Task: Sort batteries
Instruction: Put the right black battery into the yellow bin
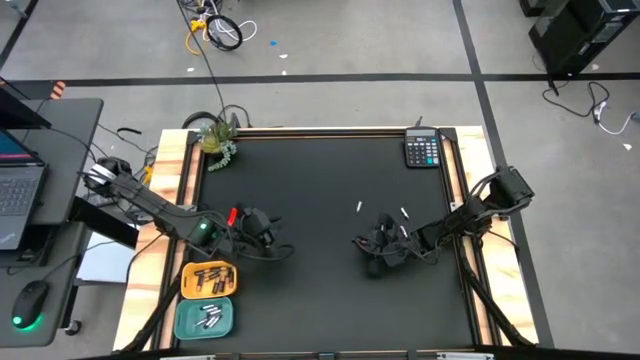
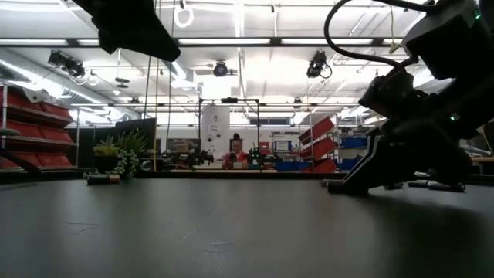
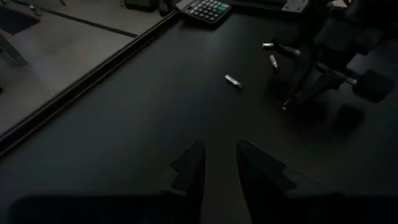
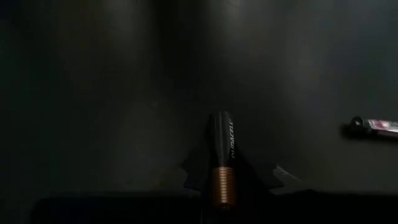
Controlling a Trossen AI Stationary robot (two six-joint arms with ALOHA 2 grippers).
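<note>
- Duracell battery [image 4: 222, 162], black with a copper end, sits lengthwise between the right gripper [image 4: 224, 180] fingers at bottom centre of the right wrist view; jaws are drawn in against it, so it looks gripped or just about gripped.
- Second battery [image 4: 379, 126], silvery with a red mark, lies loose on the black mat [image 4: 112, 93] at the right edge of that view, clear of the fingers.
- Advice for this step: confirm the squeeze is firm on the body rather than the copper end, then lift straight up before any sideways move, so the slim cylinder doesn't roll or pivot out.
- Left gripper [image 3: 219, 163] hovers low at bottom centre of the left wrist view, fingers slightly apart, nothing between them; it's waiting.
- High view: right gripper is down on the mat lower right of centre, with three pale loose batteries [image 1: 359, 207] just above it.
- Destination, my read: orange tray [image 1: 208, 279] at lower left already holds dark copper-ended cells, teal tray [image 1: 205, 318] below it holds silvery ones. So this one goes to orange.
- Long carry across the mat; left arm sits beside the trays, route around it.
- Calculator [image 1: 422, 150] top right, plant [image 1: 216, 140] top left, both out of the way.
</note>
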